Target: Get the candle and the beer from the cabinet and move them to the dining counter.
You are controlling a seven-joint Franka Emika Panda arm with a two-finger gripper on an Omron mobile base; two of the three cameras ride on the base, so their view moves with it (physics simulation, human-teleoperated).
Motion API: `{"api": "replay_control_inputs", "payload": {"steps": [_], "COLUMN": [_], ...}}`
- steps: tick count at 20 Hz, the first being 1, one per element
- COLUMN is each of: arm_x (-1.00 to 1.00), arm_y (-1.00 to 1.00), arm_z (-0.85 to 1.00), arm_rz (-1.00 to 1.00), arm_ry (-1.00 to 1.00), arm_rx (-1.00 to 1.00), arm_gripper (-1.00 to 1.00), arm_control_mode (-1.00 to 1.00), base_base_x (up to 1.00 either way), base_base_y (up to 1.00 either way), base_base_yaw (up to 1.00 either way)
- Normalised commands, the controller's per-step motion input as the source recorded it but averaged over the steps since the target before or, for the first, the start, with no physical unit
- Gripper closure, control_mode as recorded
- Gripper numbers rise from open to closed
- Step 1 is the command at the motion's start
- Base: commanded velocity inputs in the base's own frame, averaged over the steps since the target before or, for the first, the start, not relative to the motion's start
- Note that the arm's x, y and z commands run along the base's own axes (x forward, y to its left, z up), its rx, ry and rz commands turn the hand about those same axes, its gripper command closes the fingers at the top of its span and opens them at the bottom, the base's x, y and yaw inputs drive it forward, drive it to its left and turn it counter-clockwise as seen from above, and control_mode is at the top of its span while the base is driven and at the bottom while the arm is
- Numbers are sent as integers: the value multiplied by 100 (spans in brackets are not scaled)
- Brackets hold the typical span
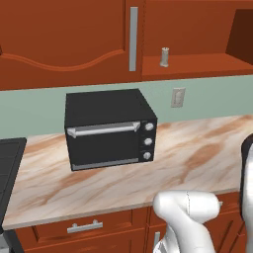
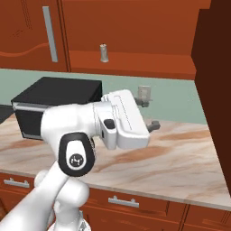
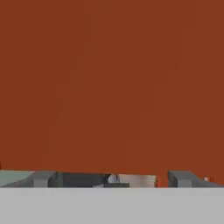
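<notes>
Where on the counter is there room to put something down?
The marbled beige stone counter is bare right of the black toaster oven, below the wall outlet. A smaller bare strip lies before the oven. The robot's tool hovers over the right stretch.

Glossy white rounded arm links (image 2: 54, 135); black oval joint cap (image 2: 76, 155) bearing small white logo. Boxy white hand (image 2: 124, 119) with ribbed top, dark recess, grey finger tips (image 2: 154, 125).
</notes>
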Motion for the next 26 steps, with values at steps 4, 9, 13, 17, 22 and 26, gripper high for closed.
{"api": "replay_control_inputs", "payload": {"steps": [4, 9, 13, 17, 22, 26], "arm_x": [17, 26, 57, 53, 8, 2], "arm_y": [100, 99, 94, 85, 78, 65], "arm_z": [0, 0, 2, 3, 3, 16], "arm_rz": [54, 58, 42, 39, 15, -1], "arm_ry": [4, 5, 3, 1, 1, 0], "arm_rx": [0, 2, 3, 5, 1, 0], "arm_gripper": [-100, -100, -100, -100, -100, -100], "arm_control_mode": [-100, -100, -100, -100, -100, -100], "base_base_x": [0, 0, 0, 0, 0, 0], "base_base_y": [0, 0, 0, 0, 0, 0], "base_base_yaw": [0, 0, 0, 0, 0, 0]}}
